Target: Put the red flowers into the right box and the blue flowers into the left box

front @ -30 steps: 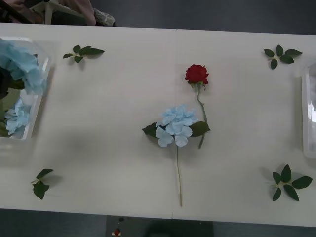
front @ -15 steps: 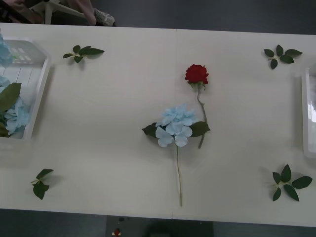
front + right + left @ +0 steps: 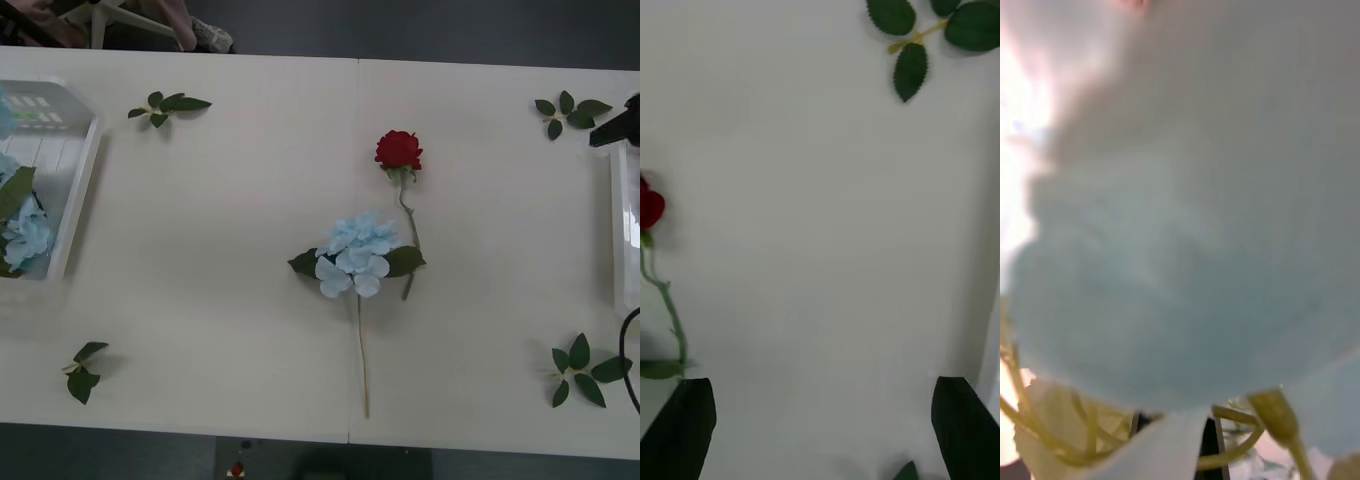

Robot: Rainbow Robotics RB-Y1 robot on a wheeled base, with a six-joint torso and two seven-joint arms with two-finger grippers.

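Beyond the right claw [image 3: 820, 431], which hangs wide open and empty over bare tabletop [image 3: 220, 250] beside the right box [image 3: 625, 230], lies one red rose [image 3: 399, 150], so it should reach across and pinch the stem [image 3: 668, 311] below the bloom.

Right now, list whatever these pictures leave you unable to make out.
- Left gripper: the left wrist view is smothered by a blurred pale blue flower cluster; its fingers are hidden.
- Shallow translucent white left tray: cut by the front view's edge, so its flowers cannot be counted.
- Right white tray: its rim alone is visible; contents unknown.
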